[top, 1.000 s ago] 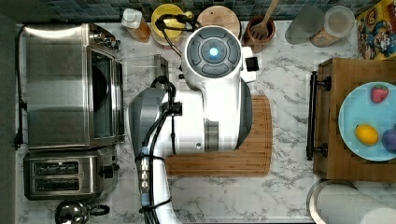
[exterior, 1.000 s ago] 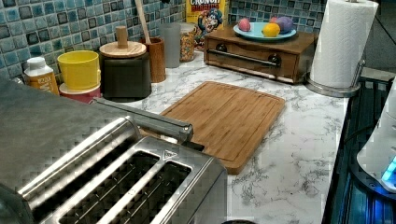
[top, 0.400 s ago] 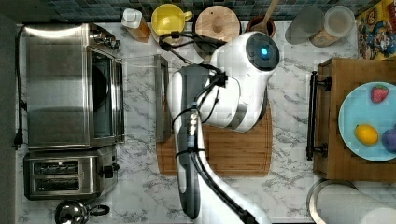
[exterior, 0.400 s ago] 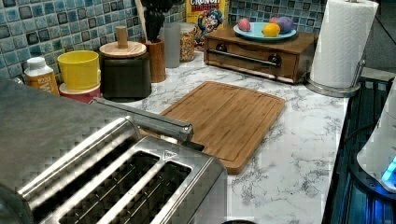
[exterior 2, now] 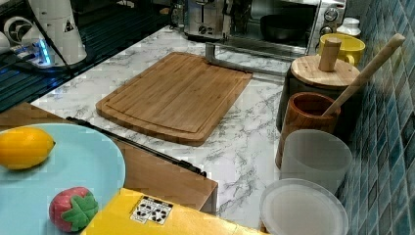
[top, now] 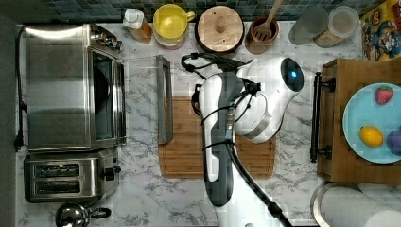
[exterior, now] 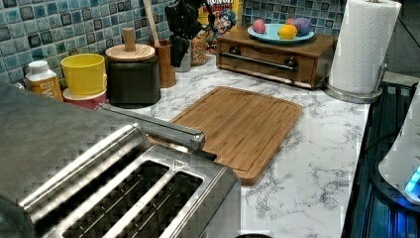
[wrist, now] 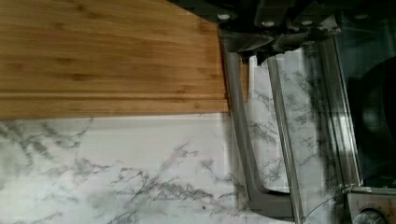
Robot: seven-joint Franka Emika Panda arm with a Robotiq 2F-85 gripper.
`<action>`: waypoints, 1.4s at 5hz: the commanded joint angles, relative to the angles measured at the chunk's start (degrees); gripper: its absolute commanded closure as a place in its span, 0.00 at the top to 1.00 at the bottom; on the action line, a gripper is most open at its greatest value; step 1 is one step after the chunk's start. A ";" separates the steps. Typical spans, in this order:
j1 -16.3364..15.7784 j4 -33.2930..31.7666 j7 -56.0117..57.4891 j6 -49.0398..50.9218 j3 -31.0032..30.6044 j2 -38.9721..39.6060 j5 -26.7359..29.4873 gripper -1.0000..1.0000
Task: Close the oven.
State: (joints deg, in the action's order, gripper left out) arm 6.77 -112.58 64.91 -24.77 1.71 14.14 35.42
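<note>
Sitting at the top view's left on the marble counter (top: 293,198), the oven (top: 71,90) has its glass door (top: 142,99) dropped flat, bar handle (top: 164,99) touching the cutting board (top: 189,161). Gripper (wrist: 261,44) hangs above and a little to the right of the handle; open/shut – can't tell.

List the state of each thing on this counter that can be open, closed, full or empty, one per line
oven: door down, open, its bar handle out over the counter.
toaster: both slots empty.
wooden canister: lid on.
blue plate: holds three pieces of fruit.
cutting board: bare.
wooden cup: holds a wooden spoon.
gripper: by the oven handle.
</note>
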 commanded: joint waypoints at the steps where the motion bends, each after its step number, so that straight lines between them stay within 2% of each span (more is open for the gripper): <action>1: 0.04 4.68 18.14 -0.22 -4.89 7.49 12.47 0.00; 2: 0.83 4.97 21.95 -1.41 -5.71 8.88 14.39 0.00; 4: -0.78 3.24 24.61 -7.24 -8.10 8.84 17.96 0.00; 5: -2.30 4.84 23.91 -7.14 -8.60 10.56 16.39 0.00; 6: -4.42 4.73 20.87 -10.55 -8.41 11.64 12.36 0.00; 7: -4.21 4.14 18.08 -12.01 -7.40 11.28 11.84 0.00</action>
State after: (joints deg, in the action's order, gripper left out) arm 5.56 -113.02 83.31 -32.20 -5.18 26.20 49.63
